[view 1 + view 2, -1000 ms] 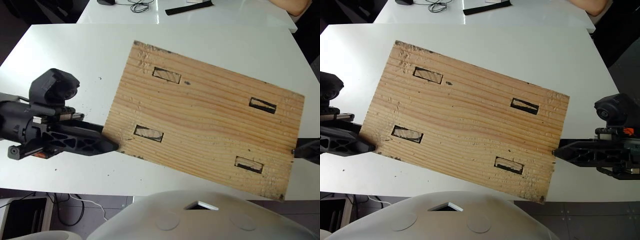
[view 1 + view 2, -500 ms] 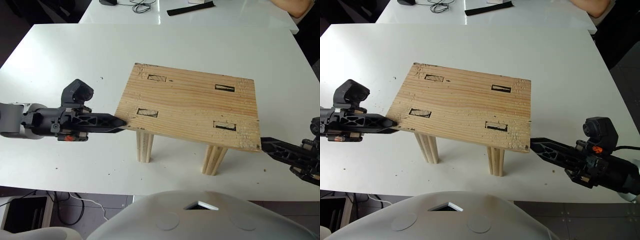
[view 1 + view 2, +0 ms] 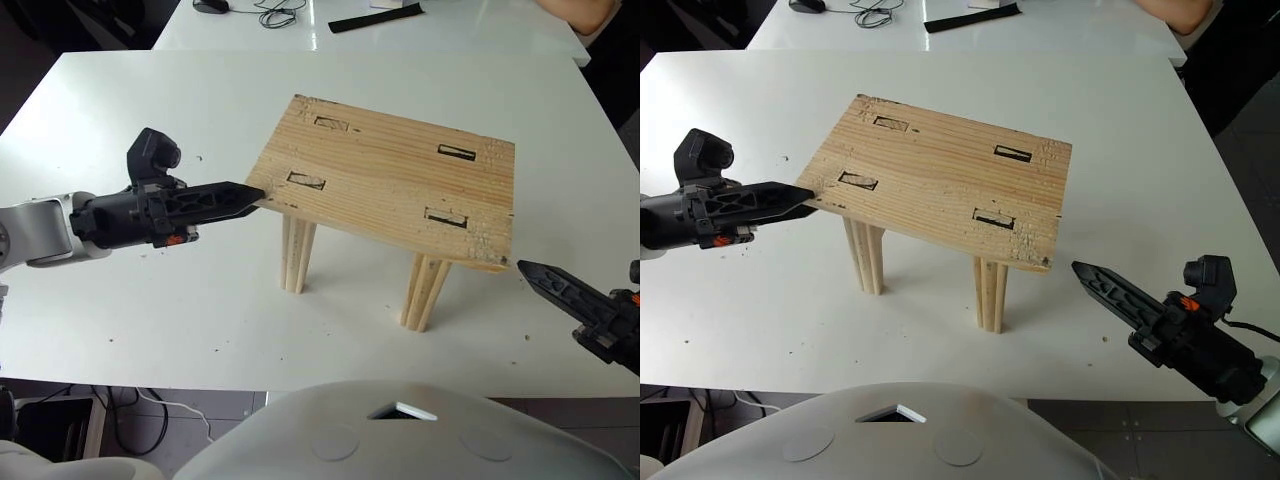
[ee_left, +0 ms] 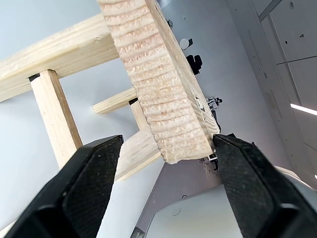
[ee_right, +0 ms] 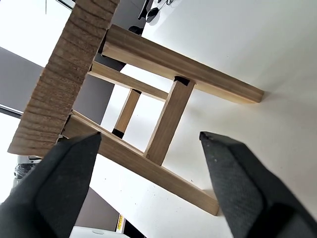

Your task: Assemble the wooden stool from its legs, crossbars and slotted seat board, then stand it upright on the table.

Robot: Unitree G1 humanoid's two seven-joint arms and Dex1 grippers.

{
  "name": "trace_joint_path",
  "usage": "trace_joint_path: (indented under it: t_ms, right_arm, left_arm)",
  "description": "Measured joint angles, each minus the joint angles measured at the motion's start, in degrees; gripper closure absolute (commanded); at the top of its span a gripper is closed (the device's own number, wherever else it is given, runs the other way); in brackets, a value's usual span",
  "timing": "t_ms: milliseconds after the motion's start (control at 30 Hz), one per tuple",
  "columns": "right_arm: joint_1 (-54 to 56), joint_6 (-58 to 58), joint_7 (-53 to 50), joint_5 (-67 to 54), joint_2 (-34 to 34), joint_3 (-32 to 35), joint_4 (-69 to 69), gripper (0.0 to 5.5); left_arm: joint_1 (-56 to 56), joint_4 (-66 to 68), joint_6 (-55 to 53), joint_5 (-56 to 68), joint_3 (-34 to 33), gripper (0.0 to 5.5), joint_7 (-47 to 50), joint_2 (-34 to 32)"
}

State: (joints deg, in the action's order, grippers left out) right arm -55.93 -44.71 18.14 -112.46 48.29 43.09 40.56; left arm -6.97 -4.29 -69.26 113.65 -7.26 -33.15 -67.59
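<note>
The wooden stool stands upright on the white table [image 3: 150,100], its slotted seat board [image 3: 390,180] on top. Two front legs [image 3: 297,255] [image 3: 425,290] rest on the tabletop, and crossbars [image 5: 183,64] show underneath. My left gripper [image 3: 255,193] is at the seat's near left corner. In the left wrist view the left gripper [image 4: 167,144] is open, the corner lying between its fingers and clear of one finger [image 4: 94,173]. My right gripper [image 3: 1080,268] hovers open just off the seat's near right corner, holding nothing.
A second white table at the back carries a black strap [image 3: 375,17] and cables [image 3: 280,12]. The table's front edge runs well in front of both grippers, nearer my body. Bare tabletop lies to the left and behind the stool.
The stool came down from being held up near the head camera and now stands on its legs. The right gripper has let go and drawn back from the seat corner.
</note>
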Motion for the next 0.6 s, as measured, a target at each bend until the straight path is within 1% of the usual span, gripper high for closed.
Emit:
trace_joint_path:
  t_ms: [67,200,367,467,533,600]
  right_arm:
    - [0.97,0.15,-0.48,0.0,-0.8,-0.78,0.3,1.53]
    - [1.81,0.26,-0.93,0.66,-2.61,-3.62,2.18,1.53]
    - [0.99,-0.23,0.56,2.53,-4.38,-5.29,3.46,1.53]
    - [1.13,-0.23,1.45,3.52,-5.1,-6.76,3.76,1.53]
    - [1.11,-0.44,2.12,5.06,-5.3,-7.36,4.13,1.53]
    - [0.84,-0.95,3.21,7.08,-5.31,-7.91,4.58,1.53]
  left_arm:
    - [1.21,1.14,-1.48,0.0,-1.58,2.2,-0.57,0.51]
    - [0.62,5.75,-5.42,-0.07,-2.73,2.2,-2.01,1.8]
    - [-1.11,8.83,-10.39,-0.33,-3.87,2.2,-6.85,1.45]
    - [-0.23,9.12,-10.69,-0.33,-4.86,2.2,-6.7,0.88]
    - [3.38,7.17,-10.96,-4.21,-7.15,2.2,-7.61,0.82]
    - [9.78,2.63,-8.42,-14.08,-8.24,2.2,-13.97,0.41]
